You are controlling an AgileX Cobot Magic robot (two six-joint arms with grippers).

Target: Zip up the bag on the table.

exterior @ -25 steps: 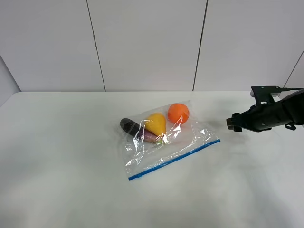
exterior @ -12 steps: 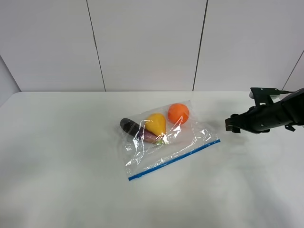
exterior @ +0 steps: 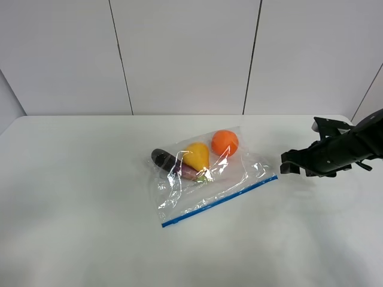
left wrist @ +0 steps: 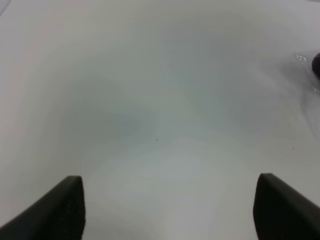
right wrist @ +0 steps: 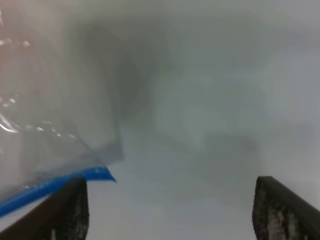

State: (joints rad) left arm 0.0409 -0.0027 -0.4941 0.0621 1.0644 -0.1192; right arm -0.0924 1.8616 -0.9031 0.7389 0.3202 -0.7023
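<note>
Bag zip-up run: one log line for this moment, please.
stage: approach | right gripper: open, beside zipper strip end, no contact | left gripper: open, idle | bag: flat on table

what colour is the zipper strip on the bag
Blue; the zipper strip shows best in the exterior high view.

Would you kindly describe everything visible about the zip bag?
The bag is clear crinkly plastic lying flat on the table, its blue zipper strip running diagonally along the near edge. Inside sit an eggplant, a yellow pear and an orange. The right gripper is close to its corner, not touching.
</note>
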